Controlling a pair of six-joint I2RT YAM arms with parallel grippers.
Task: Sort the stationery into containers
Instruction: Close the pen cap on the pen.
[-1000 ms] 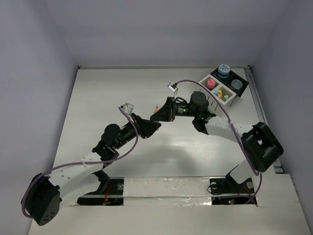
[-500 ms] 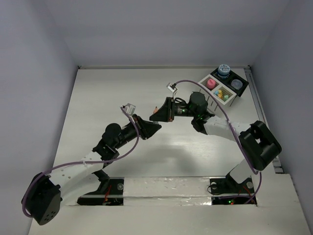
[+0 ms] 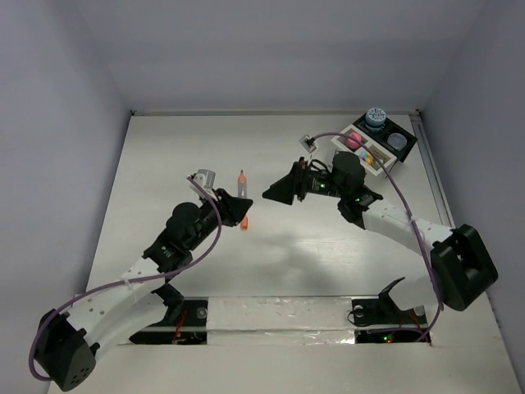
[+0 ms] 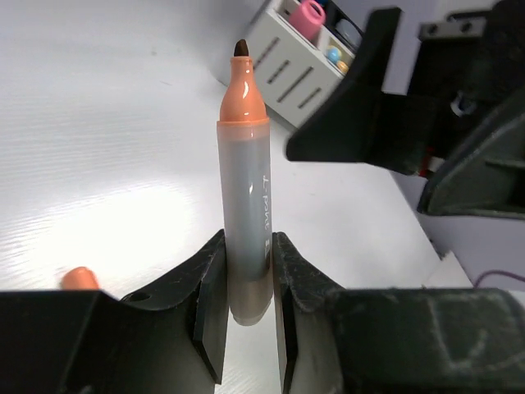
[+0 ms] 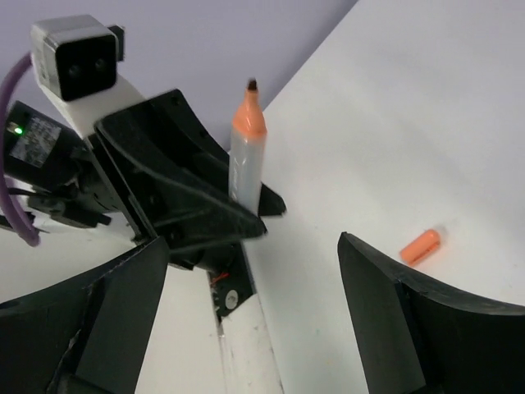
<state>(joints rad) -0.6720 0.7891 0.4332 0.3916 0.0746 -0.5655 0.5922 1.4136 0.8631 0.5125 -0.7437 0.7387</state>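
Note:
My left gripper [image 4: 248, 279] is shut on the lower barrel of a grey marker [image 4: 246, 197] with a bare orange tip, held upright above the table's middle [image 3: 242, 185]. Its orange cap [image 3: 245, 223] lies loose on the table just below, also visible in the wrist views [image 4: 79, 277] [image 5: 421, 245]. My right gripper [image 5: 253, 246] stands open and empty a short way right of the marker [image 3: 275, 193]. The containers [image 3: 385, 160] sit at the far right corner, holding a pink-capped bottle [image 3: 354, 141], a blue-patterned pot [image 3: 376, 117] and a grey cup [image 3: 398, 141].
The right arm's forearm [image 3: 385, 213] crosses in front of the containers. Walls close the table on the left, back and right. The arm bases [image 3: 279, 316] stand at the near edge.
The right gripper has opened and drawn back to the right. The orange cap now lies on the table. The left gripper has shifted left with the uncapped marker.

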